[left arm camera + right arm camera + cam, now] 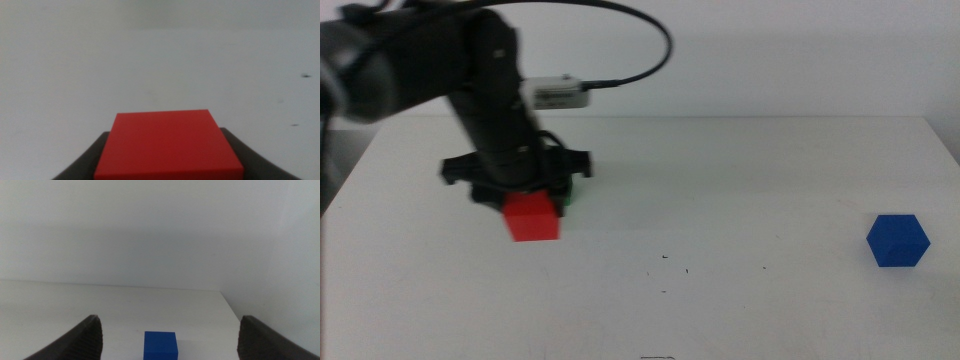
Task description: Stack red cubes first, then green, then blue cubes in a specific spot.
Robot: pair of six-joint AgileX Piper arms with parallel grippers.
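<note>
My left gripper [532, 203] is shut on the red cube [532, 218] at the left of the table, well above the white surface. In the left wrist view the red cube [167, 145] fills the gap between the dark jaws of that gripper [167, 165]. A sliver of the green cube [569, 194] shows just behind the gripper, mostly hidden by it. The blue cube [897, 240] sits alone at the far right. My right gripper [170, 327] is open, out of the middle view, with the blue cube [160, 345] ahead of it. The speckled bare spot [670, 265] lies mid-table.
The white table [750, 180] ends at a pale back wall. A cable loops from the left arm [470, 80] over the table's rear. The table's right edge [231, 311] runs close beside the blue cube.
</note>
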